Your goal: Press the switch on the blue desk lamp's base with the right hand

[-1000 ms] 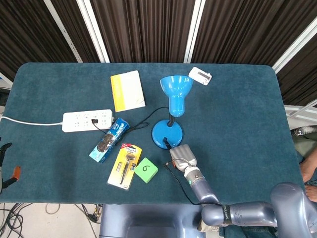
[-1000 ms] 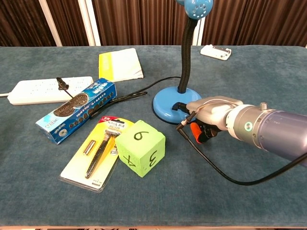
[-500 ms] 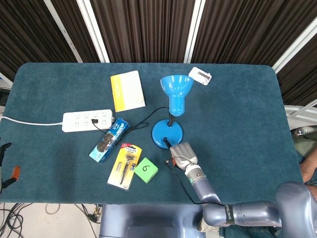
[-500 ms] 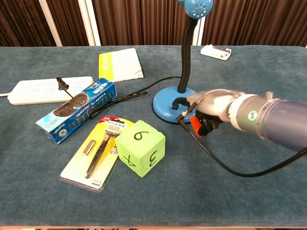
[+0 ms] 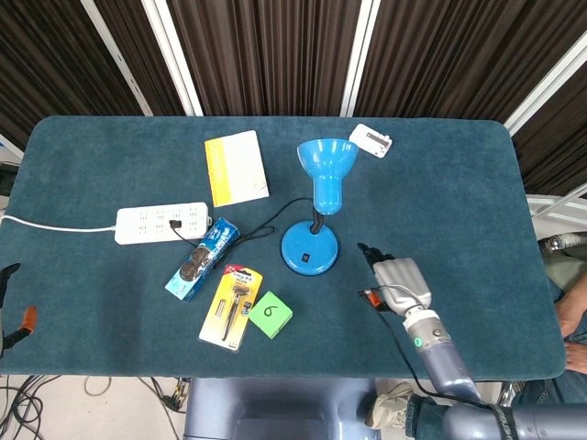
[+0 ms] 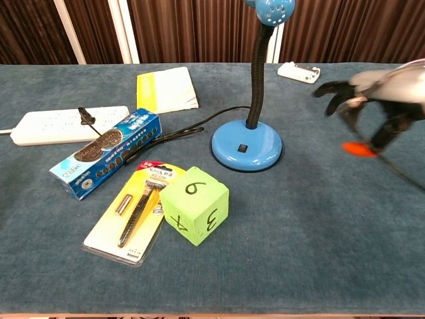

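The blue desk lamp stands mid-table, its round base [image 5: 309,249] [image 6: 246,143] carrying a small black switch [image 5: 308,256] [image 6: 243,147] in plain sight. A black gooseneck rises to the shade [image 5: 326,165]. My right hand [image 5: 394,280] [image 6: 375,100] hovers right of the base, clear of it and holding nothing. It is motion-blurred in the chest view, with dark fingers spread toward the lamp. Only a dark sliver of my left hand [image 5: 11,307] with an orange tip shows at the left edge of the head view, off the table.
Left of the lamp lie a green numbered cube [image 5: 271,314] [image 6: 194,205], a yellow razor pack [image 5: 231,307], a blue cookie box [image 5: 203,258] and a white power strip [image 5: 162,223] with the lamp's cord. A yellow-white booklet [image 5: 236,168] and a white device [image 5: 371,140] lie farther back.
My right hand left the lamp base, where a finger rested at the switch, and swung right and upward. The switch is now uncovered.
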Tool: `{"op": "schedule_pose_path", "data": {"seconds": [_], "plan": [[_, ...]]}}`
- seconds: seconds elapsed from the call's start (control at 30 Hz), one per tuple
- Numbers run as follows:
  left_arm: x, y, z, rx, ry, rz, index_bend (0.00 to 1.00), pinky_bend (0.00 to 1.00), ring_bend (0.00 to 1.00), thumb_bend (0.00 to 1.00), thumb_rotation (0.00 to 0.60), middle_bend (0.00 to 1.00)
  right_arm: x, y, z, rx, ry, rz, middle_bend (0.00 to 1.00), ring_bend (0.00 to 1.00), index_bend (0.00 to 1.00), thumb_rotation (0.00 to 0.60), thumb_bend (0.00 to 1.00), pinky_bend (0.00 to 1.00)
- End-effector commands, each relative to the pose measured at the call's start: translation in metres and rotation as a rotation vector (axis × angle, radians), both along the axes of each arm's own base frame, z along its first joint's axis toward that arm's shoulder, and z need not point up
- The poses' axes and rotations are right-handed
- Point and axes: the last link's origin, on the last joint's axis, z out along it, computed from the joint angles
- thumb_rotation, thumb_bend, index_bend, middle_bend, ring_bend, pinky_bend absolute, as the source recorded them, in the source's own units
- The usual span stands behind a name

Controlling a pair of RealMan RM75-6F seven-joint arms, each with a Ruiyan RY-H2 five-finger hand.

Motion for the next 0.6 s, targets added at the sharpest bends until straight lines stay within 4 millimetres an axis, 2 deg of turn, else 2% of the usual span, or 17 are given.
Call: {"op": "schedule_pose_path", "data": {"seconds": [0.03, 0.07, 0.13, 0.2, 0.27, 0.37, 0.5, 0.6], "plan": [[0.001, 0.000, -0.001, 0.000, 0.003, -0.002, 0.16, 0.00, 0.00, 0.38, 0.600, 0.00, -0.041, 0.045, 0.044, -0.110, 0.022, -0.003, 0.03, 0.11, 0.00, 0.600, 0.26, 0.68], [0.001, 0.000, -0.001, 0.000, 0.003, -0.003, 0.16, 0.00, 0.00, 0.38, 0.600, 0.00, -0.046, 0.050, 0.048, -0.123, 0.028, 0.004, 0.01, 0.09, 0.00, 0.600, 0.25, 0.38], [0.001, 0.000, -0.001, 0.000, 0.005, -0.005, 0.16, 0.00, 0.00, 0.38, 0.600, 0.00, -0.058, 0.063, 0.056, -0.164, 0.040, 0.020, 0.00, 0.06, 0.00, 0.600, 0.24, 0.01], [0.002, 0.000, -0.002, -0.001, 0.008, -0.010, 0.16, 0.00, 0.00, 0.38, 0.600, 0.00, -0.071, 0.080, 0.063, -0.209, 0.036, 0.031, 0.00, 0.05, 0.00, 0.600, 0.24, 0.00], [0.004, -0.001, -0.002, 0.001, 0.013, -0.019, 0.16, 0.00, 0.00, 0.38, 0.600, 0.00, -0.094, 0.104, 0.068, -0.267, 0.059, 0.035, 0.00, 0.03, 0.00, 0.600, 0.23, 0.00], [0.004, -0.001, -0.002, 0.003, 0.015, -0.023, 0.16, 0.00, 0.00, 0.38, 0.600, 0.00, -0.109, 0.119, 0.068, -0.312, 0.069, 0.047, 0.00, 0.02, 0.00, 0.600, 0.21, 0.00], [0.005, -0.002, -0.002, 0.002, 0.020, -0.028, 0.16, 0.00, 0.00, 0.38, 0.600, 0.00, -0.123, 0.131, 0.070, -0.371, 0.081, 0.057, 0.00, 0.01, 0.00, 0.600, 0.21, 0.00], [0.005, -0.002, -0.002, 0.002, 0.030, -0.034, 0.16, 0.00, 0.00, 0.38, 0.600, 0.00, -0.132, 0.130, 0.077, -0.438, 0.122, 0.074, 0.00, 0.00, 0.00, 0.600, 0.21, 0.00]]}}
